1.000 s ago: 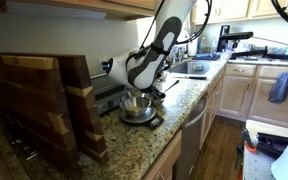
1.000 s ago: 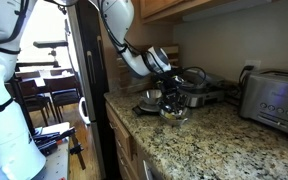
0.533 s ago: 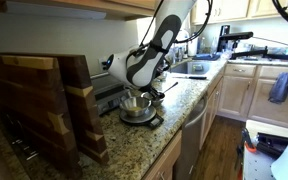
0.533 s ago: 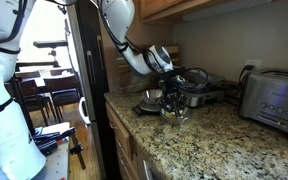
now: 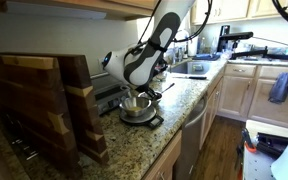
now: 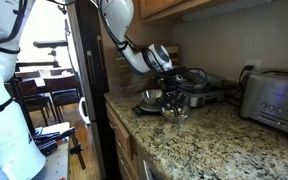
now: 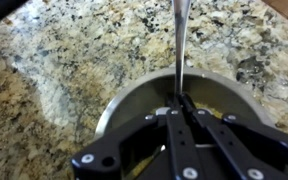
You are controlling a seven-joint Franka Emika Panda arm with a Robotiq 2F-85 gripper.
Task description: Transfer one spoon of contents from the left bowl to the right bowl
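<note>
My gripper [image 7: 180,100] is shut on a spoon whose thin metal handle [image 7: 181,40] runs away from the jaws toward the top of the wrist view. It hangs right over the right bowl, a shiny steel bowl with pale yellowish contents [image 7: 216,102] showing beside the fingers. In both exterior views the gripper [image 5: 139,95] [image 6: 172,93] reaches down into this bowl [image 5: 136,110] [image 6: 174,110]. The spoon's scoop is hidden under the fingers. The left bowl stands close beside it on a dark round base.
Tall wooden cutting boards [image 5: 44,100] stand next to the bowls. A steel toaster [image 6: 274,98] sits farther along the counter, with a dark appliance [image 6: 209,88] behind the bowls. The counter's front edge [image 5: 169,140] is close. A sink [image 5: 191,68] lies beyond.
The arm has shifted slightly over the right bowl, still gripping the spoon. The right bowl has shifted slightly toward the left bowl, which has not moved.
</note>
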